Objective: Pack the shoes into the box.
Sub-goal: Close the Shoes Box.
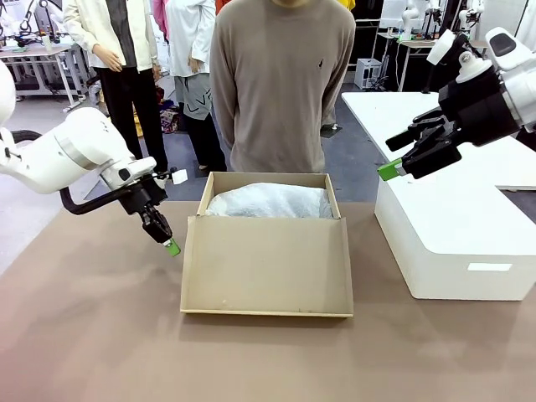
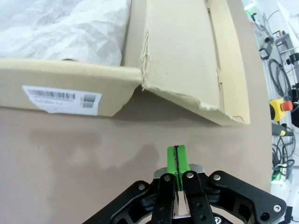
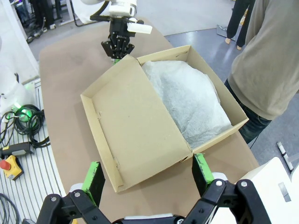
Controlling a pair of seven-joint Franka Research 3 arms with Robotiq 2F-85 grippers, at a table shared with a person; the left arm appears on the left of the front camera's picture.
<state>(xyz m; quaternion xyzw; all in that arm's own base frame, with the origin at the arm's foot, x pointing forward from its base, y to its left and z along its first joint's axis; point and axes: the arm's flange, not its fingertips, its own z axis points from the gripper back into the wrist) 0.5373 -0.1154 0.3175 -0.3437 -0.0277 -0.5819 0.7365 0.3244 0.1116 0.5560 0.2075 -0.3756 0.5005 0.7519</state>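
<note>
While I hold both arms clear of the work, the brown table (image 1: 92,335) spreads beneath me. Far right of my right claw (image 1: 400,167), almost under it, sits the white box (image 1: 452,243), which is not my target. The person (image 1: 280,84) stands beyond the far edge, hands behind the back.

Below and ahead of my right claw lies the box (image 3: 135,116), its flap lid (image 1: 266,264) folded flat toward me and white tissue paper (image 3: 187,98) mounded in the tray. Any shoes must be under that paper; I cannot tell whether they are in there, as no black leather shows. My right claw hangs high, jaws spread wide and empty, off to the right of the lid.

My left claw (image 2: 177,158) is clenched on nothing, green pads (image 2: 172,158) pressed together, tip just above the table and just beside the box's labelled side wall (image 2: 60,88), right at the torn hinge corner.

As I judge it, the risks are these: if my left claw pushes forward, its closed tip could catch that ripped corner and tear the hinge further or shove the light box sideways. If my right claw comes down onto the box spread like this, a finger could snag the lid edge, or crush the tissue mound.
</note>
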